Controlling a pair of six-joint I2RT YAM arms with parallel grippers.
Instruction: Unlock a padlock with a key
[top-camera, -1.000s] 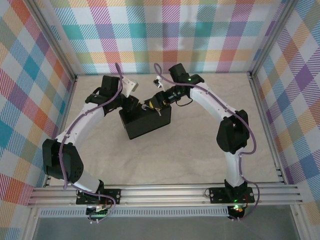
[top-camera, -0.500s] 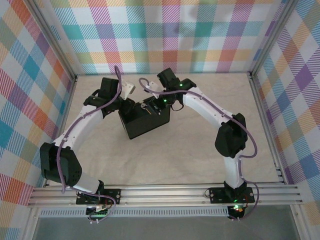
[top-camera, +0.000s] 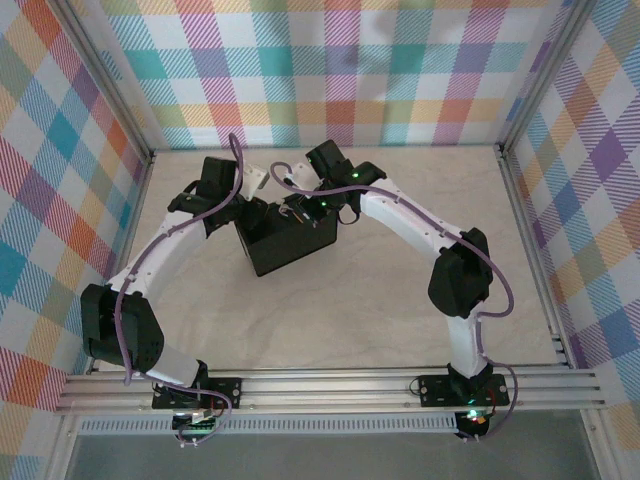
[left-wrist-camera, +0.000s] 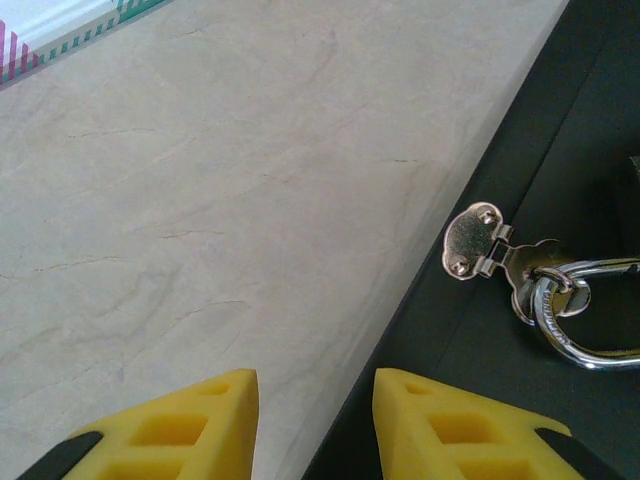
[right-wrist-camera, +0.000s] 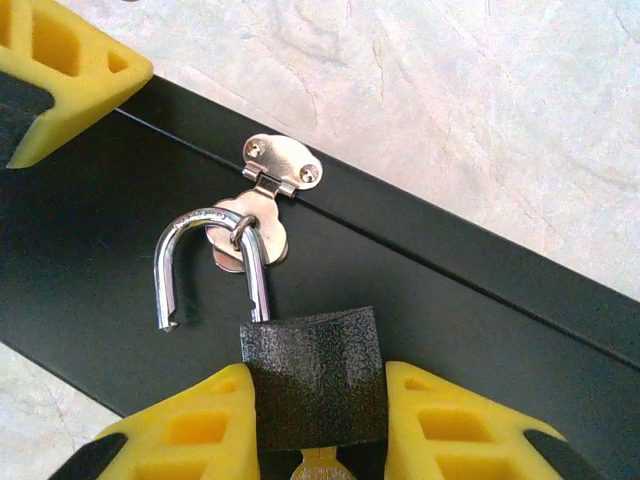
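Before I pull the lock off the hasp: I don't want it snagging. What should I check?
1. Shackle sprung open: ok.
2. Right gripper shut on the padlock body: ok.
3. Shackle free of the hasp: not ok, it hangs through the ring.
4. Left gripper bracing the black box: cannot tell; its jaws stand apart at the box edge.
5. Key seated in the lock: cannot tell.

I'm looking at a pale beige, marble-veined desk (top-camera: 360, 320). One black box (top-camera: 285, 252) lies flat on it, just above and left of the top view's centre, turned slightly askew. In the left wrist view, bare desk takes the upper left and the box's edge slants down the right. In the right wrist view, the box crosses diagonally.
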